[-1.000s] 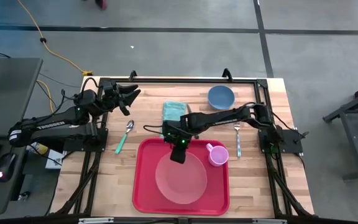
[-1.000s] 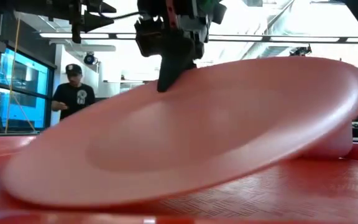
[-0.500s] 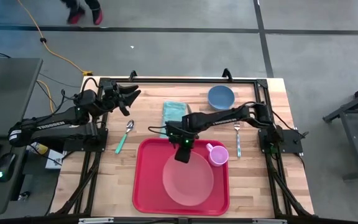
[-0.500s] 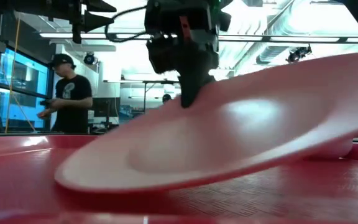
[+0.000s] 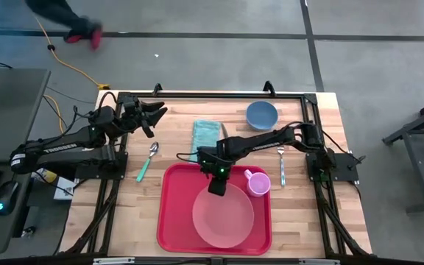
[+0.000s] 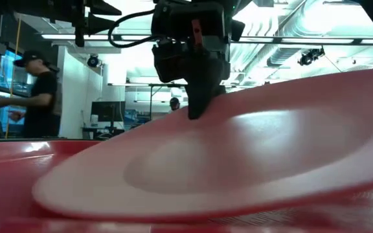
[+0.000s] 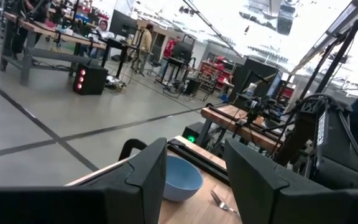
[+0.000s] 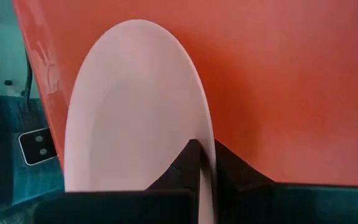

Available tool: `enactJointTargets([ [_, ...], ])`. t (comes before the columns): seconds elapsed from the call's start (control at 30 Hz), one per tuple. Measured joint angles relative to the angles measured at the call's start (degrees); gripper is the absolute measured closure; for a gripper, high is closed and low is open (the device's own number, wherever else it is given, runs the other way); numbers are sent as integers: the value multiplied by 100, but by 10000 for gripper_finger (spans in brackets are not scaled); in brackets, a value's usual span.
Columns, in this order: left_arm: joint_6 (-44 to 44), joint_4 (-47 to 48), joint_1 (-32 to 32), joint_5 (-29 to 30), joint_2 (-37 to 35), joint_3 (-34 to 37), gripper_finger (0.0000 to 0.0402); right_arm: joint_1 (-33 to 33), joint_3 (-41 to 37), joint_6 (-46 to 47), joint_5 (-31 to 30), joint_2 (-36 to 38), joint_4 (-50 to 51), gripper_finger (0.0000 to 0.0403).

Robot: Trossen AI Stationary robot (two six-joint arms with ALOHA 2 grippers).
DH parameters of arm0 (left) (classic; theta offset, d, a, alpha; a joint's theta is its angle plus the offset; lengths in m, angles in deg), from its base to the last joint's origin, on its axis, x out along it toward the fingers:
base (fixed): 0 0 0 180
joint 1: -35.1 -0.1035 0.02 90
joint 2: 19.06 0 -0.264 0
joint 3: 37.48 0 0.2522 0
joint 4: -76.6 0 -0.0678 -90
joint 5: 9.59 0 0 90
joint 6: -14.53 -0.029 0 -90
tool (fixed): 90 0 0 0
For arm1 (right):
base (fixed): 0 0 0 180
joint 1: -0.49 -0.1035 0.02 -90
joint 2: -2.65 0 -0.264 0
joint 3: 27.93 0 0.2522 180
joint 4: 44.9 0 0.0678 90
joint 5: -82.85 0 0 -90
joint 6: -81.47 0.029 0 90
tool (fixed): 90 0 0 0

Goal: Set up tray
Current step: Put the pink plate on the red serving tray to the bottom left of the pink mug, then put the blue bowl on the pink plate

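- The tray [image 5: 174, 221] lies flat at the table's front edge; take it as your reference for everything below.
- Your right gripper [image 5: 216, 188] is over the tray's rear half, pinched tight on the rear rim of the pink plate [image 5: 223, 218]. The right wrist view shows a finger [image 8: 188, 163] on each face of that rim.
- The plate sits inside the tray toward its front and right side, tilted: the held edge is raised while the opposite edge rests on the tray floor [image 6: 342, 217].
- The pink cup [image 5: 257, 182] stands in the tray's rear right corner, just beside the plate.
- Your left gripper [image 5: 153, 110] waits well off the tray's rear left corner, fingers apart and holding nothing.
- Risk: letting go at this tilt could let the plate drop and skid across the tray floor into the cup.
- Risk: shifting the plate further right could nudge or tip the cup.
- Risk: a thin rim pinch may slip if you swing it.
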Motion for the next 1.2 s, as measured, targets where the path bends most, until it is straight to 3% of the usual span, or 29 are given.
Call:
enactJointTargets([
  [0.77, 0, -13, 0, -11, 0, 0, 207, 150, -7, -109, -174, 0, 624, 236],
  [1.03, -2, 15, 0, -124, 2, 0, 207, 419, 71, -124, -130, 100, 712, 213],
  [1.2, -26, 34, 0, -133, 2, 0, 207, 496, 247, -124, -427, 375, 402, 218],
])
